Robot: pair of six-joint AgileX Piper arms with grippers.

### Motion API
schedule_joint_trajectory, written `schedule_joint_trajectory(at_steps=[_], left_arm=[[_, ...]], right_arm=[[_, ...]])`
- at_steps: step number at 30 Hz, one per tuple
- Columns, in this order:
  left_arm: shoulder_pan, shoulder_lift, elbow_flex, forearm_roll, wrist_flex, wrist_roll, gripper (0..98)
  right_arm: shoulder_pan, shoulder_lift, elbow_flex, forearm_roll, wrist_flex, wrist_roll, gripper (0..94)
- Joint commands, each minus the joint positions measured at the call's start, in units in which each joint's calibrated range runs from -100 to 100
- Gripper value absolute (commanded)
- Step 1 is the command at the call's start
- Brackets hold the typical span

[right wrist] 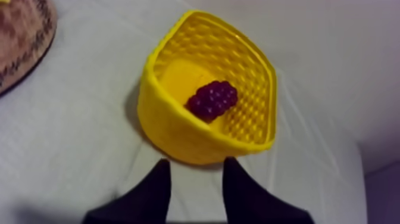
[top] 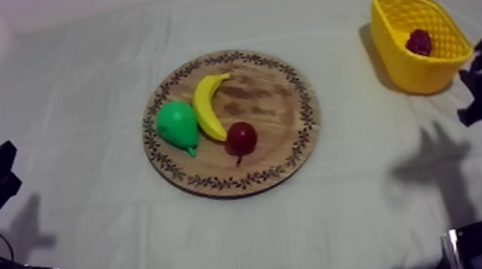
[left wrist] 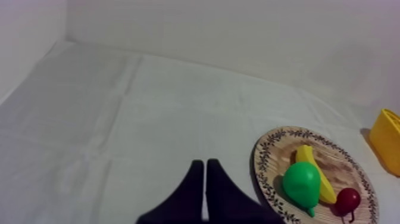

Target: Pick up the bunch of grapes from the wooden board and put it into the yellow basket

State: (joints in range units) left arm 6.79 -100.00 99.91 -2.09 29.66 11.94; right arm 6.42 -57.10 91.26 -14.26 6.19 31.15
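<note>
The bunch of grapes (right wrist: 213, 99) is found inside the yellow basket (right wrist: 172, 130). The right gripper (right wrist: 196, 164) is seen spread apart and empty; the left gripper (left wrist: 204, 164) is pressed closed.

Soft dimmish light fr above, dark shadows on cloth (top: 80, 119) (purplish tint)

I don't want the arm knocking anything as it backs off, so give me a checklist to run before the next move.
1. The bunch of grapes lies inside the yellow basket: ok.
2. The right gripper is open, holding nothing: ok.
3. Its fingers clear of the basket wall: close, cannot tell.
4. Basket upright: ok.
5. The left gripper is shut, off the wooden board: ok.
6. The banana, pear and small red fruit rest on the board: ok.
</note>
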Motion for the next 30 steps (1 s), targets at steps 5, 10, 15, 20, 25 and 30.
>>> schedule_joint_trajectory(at_steps=[5, 10, 15, 20, 25, 30], left_arm=[[0.0, 0.0, 0.0, 0.01, 0.0, 0.0, 0.1], [0.0, 0.0, 0.0, 0.01, 0.0, 0.0, 0.1], [0.0, 0.0, 0.0, 0.01, 0.0, 0.0, 0.1], [0.0, 0.0, 0.0, 0.01, 0.0, 0.0, 0.1], [0.0, 0.0, 0.0, 0.01, 0.0, 0.0, 0.1], [0.0, 0.0, 0.0, 0.01, 0.0, 0.0, 0.1]], right_arm=[[0.0, -12.7, 7.3, 3.8, 3.0, -5.2, 14.4], [-0.5, -19.0, 8.2, 4.7, 9.0, -8.4, 6.1], [-1.6, -27.3, 8.5, 8.0, 18.8, -14.9, 1.5], [-2.2, -34.1, 8.5, 11.9, 25.8, -24.1, 0.6], [-2.2, -37.8, 8.5, 12.7, 27.7, -27.5, 0.4], [-2.4, -38.5, 8.5, 12.9, 30.2, -26.3, 0.5]])
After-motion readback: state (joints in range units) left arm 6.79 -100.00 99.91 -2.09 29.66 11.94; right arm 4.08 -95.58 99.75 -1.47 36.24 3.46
